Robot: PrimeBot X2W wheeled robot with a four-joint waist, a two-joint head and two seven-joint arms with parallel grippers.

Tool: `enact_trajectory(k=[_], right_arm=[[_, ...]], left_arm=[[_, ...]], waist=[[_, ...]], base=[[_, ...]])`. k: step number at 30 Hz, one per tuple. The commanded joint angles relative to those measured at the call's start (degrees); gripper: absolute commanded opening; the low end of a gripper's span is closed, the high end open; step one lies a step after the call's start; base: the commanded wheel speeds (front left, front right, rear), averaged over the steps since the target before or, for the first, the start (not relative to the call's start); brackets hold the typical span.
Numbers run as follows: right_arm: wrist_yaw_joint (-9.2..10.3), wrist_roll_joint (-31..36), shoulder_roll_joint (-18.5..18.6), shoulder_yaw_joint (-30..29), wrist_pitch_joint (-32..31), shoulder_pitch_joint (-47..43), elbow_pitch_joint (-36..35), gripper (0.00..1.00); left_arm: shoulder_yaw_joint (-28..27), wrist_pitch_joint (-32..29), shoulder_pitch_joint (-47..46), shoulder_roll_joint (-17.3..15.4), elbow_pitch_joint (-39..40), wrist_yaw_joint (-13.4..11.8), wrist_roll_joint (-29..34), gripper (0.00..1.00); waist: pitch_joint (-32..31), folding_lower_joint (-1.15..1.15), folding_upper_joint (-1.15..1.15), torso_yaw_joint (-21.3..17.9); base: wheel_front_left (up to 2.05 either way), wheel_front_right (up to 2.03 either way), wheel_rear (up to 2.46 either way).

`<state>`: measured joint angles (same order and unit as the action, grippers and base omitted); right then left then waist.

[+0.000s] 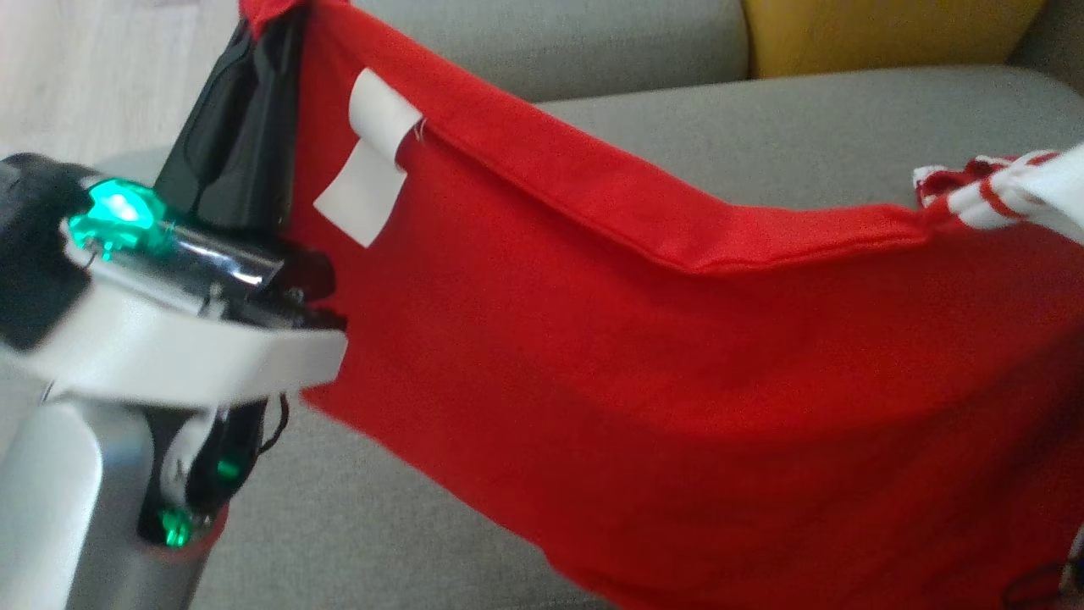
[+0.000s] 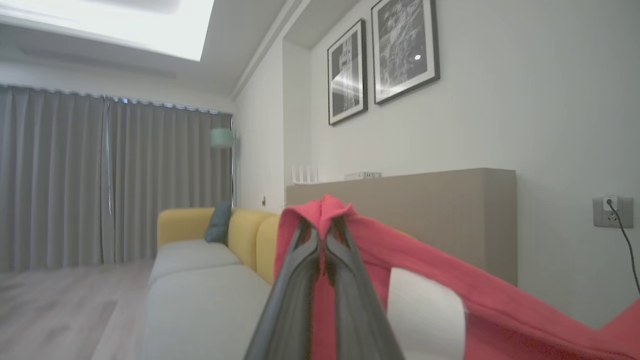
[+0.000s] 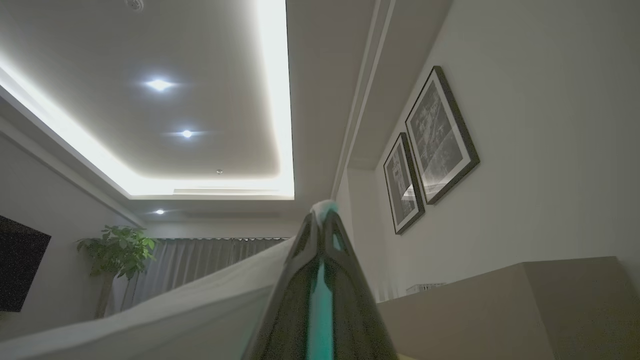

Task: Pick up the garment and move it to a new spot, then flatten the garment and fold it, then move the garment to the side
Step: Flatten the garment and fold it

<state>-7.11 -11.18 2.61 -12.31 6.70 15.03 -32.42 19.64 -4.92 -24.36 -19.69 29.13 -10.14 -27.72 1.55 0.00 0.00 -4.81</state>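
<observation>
I hold the red knit garment with white-striped trim (image 1: 644, 364) stretched in the air over the grey fabric sofa (image 1: 762, 110), probably to open it before laying it flat. My left gripper (image 2: 322, 225) pinches a red corner; the right wrist view adds the right gripper (image 3: 322, 215) nipping a pale edge.

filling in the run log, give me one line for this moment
left end effector: shut on garment | right end effector: shut on garment | garment: held up, stretched over grey sofa
</observation>
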Motion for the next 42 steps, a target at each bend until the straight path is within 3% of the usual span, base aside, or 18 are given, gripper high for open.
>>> enact_trajectory(k=[1, 7, 8, 10, 11, 19, 24, 28, 35, 38, 42], right_arm=[[-0.37, -0.5, 0.3, 2.3, -1.4, 3.8, 0.5, 0.00], [-0.37, -0.2, 1.5, 6.3, -2.6, 15.2, 15.3, 0.00], [-0.37, -0.2, 1.5, 6.3, -2.6, 15.2, 15.3, 0.00], [-0.37, 1.8, 2.2, 7.9, -1.7, 25.1, 26.0, 0.00], [-0.37, 1.8, 2.2, 7.9, -1.7, 25.1, 26.0, 0.00], [-0.37, 10.6, 0.7, 8.1, 5.3, 54.7, 51.8, 0.00], [-0.37, 10.6, 0.3, 9.0, 7.7, 64.2, 60.5, 0.00], [-0.37, 6.8, 0.3, 13.7, 8.2, 62.6, 63.6, 0.00], [-0.37, 1.6, 0.3, 17.3, 8.3, 51.3, 57.8, 0.00], [-0.37, 0.1, 0.3, 17.5, 8.3, 45.5, 53.8, 0.00], [-0.37, -0.9, 0.3, 16.5, 8.3, 37.3, 46.9, 0.00]], left_arm=[[-2.7, -1.0, -4.0, -1.2, -0.4, 0.1, -1.6, 0.00], [-5.1, -3.6, -12.0, 1.1, -13.6, 1.3, -8.0, 0.00], [-5.1, -3.6, -12.0, 1.1, -13.6, 1.3, -8.0, 0.00], [-5.7, -4.2, -20.6, 0.9, -23.0, 2.2, -7.5, 0.00], [-5.7, -4.2, -20.6, 0.9, -23.0, 2.2, -7.5, 0.00], [-5.5, 2.8, -46.8, -1.3, -49.6, 3.2, 1.3, 0.00], [-4.3, 9.6, -56.5, -1.1, -60.3, 4.7, 4.4, 0.00], [-3.9, 14.4, -57.3, -0.8, -67.1, 7.0, 4.2, 0.00], [-5.7, 19.3, -50.3, -0.3, -74.8, 11.3, 1.2, 0.00], [-8.1, 19.8, -46.6, 0.6, -74.6, 12.3, -0.5, 0.00], [-12.7, 19.9, -40.4, 2.0, -68.4, 13.1, -1.0, 0.00]], waist=[[2.1, 0.00, 0.00, 0.1], [8.1, 0.00, 0.00, -0.2], [8.1, 0.00, 0.00, -0.2], [11.5, 0.00, 0.00, -1.1], [11.5, 0.00, 0.00, -1.1], [18.9, 0.00, 0.00, -5.6], [24.1, 0.00, 0.00, -7.6], [28.6, 0.00, 0.00, -8.4], [33.1, 0.00, 0.00, -8.2], [33.2, 0.00, 0.00, -7.4], [32.5, 0.00, 0.00, -6.1]], base=[[0.00, 0.00, 0.00], [0.00, 0.00, 0.00], [0.00, 0.00, 0.00], [0.00, 0.00, 0.00], [0.00, 0.00, 0.00], [0.00, 0.00, 0.00], [0.00, 0.00, 0.00], [0.00, 0.00, 0.00], [0.00, 0.00, 0.00], [0.00, 0.00, 0.00], [0.00, 0.00, 0.00]])
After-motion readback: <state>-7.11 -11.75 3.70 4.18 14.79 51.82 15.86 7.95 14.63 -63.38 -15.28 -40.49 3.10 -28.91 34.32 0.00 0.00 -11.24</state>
